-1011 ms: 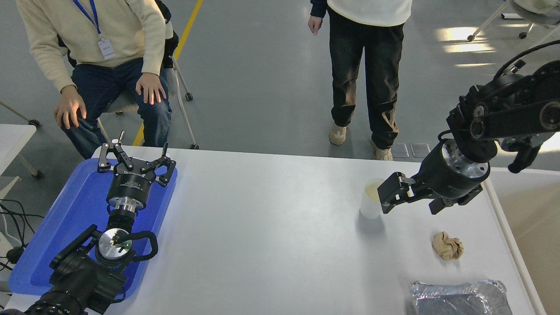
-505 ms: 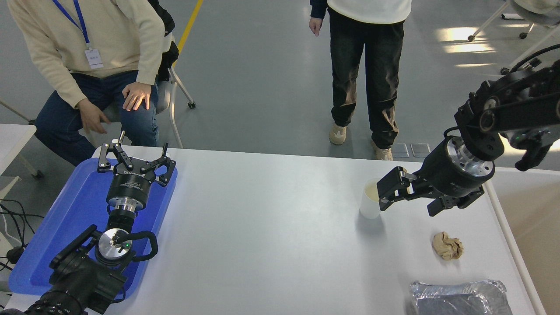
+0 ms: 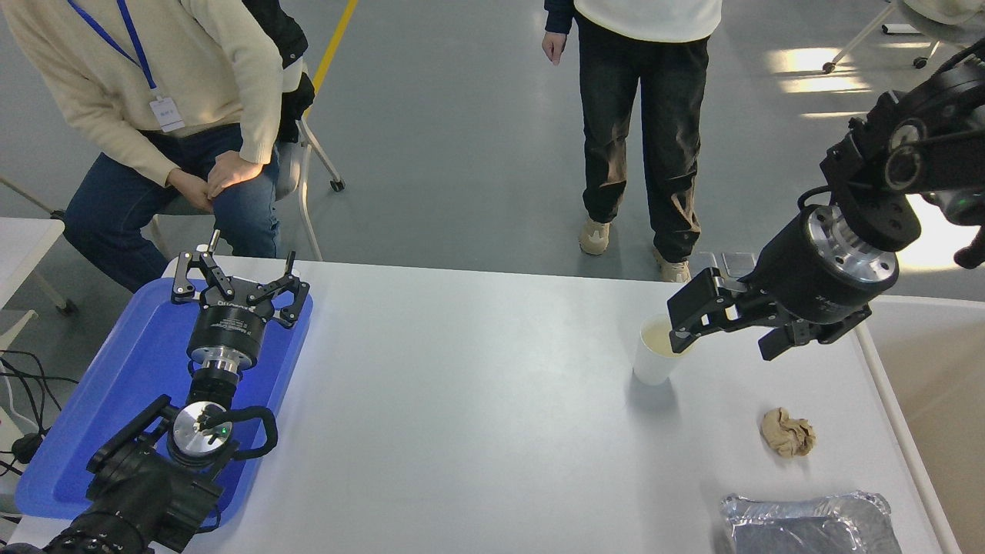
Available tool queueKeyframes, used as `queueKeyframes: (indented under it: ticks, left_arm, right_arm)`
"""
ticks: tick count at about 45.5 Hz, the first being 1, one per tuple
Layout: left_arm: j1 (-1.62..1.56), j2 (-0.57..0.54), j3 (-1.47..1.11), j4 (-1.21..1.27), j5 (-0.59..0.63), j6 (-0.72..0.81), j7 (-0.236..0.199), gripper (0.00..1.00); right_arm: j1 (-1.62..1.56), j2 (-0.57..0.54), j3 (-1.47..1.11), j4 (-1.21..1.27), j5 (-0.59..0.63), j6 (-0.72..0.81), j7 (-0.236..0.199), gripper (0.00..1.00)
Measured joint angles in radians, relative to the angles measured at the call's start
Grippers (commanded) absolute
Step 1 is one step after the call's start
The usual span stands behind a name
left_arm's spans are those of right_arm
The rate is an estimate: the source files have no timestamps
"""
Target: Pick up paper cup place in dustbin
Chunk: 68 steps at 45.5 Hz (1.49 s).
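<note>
Blue tray (image 3: 92,415) at table's (image 3: 462,431) left; tan paper ball (image 3: 786,432) near foil tray (image 3: 808,523); two people beyond

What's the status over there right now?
Right gripper open well above paper cup rim. Left gripper open over blue tray. Dustbin path unobstructed.

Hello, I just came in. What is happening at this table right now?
The right arm is rising above the paper cup, which stands upright on the table. The right tool is well above the cup's rim, and the cup looks not yet lifted. The dustbin waits past the table's right edge. The left tool is parked open over the blue tray. A paper ball and a foil tray lie nearby. Two people are at the far side, one sitting and one standing.
</note>
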State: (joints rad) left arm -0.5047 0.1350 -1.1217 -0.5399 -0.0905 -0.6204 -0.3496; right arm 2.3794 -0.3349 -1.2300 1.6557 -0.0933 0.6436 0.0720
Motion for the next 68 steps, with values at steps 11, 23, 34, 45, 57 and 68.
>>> queueKeyframes:
  ticks: [11, 23, 34, 45, 57, 68]
  left_arm:
    - [0.000, 0.000, -0.001, 0.000, 0.000, 0.001, 0.000, 1.00]
    - [0.000, 0.000, -0.001, 0.000, 0.000, 0.001, 0.000, 1.00]
    - [0.000, 0.000, -0.001, 0.000, 0.000, 0.001, -0.002, 1.00]
    - [0.000, 0.000, 0.000, 0.000, 0.000, 0.001, -0.002, 1.00]
    - [-0.001, 0.000, 0.000, 0.000, 0.000, 0.000, -0.001, 1.00]
    - [-0.001, 0.000, 0.000, 0.000, 0.000, 0.000, 0.000, 1.00]
  right_arm:
    - [-0.002, -0.023, 0.019, -0.055, -0.036, 0.001, 0.000, 1.00]
    - [-0.088, -0.039, 0.072, -0.180, -0.091, -0.043, -0.001, 1.00]
    - [-0.214, -0.040, 0.117, -0.301, -0.200, -0.117, -0.002, 1.00]
    - [-0.342, -0.036, 0.158, -0.414, -0.273, -0.161, -0.002, 1.00]
    - [-0.512, -0.011, 0.210, -0.538, -0.327, -0.241, -0.002, 1.00]
    - [-0.654, -0.001, 0.251, -0.634, -0.385, -0.307, -0.001, 1.00]
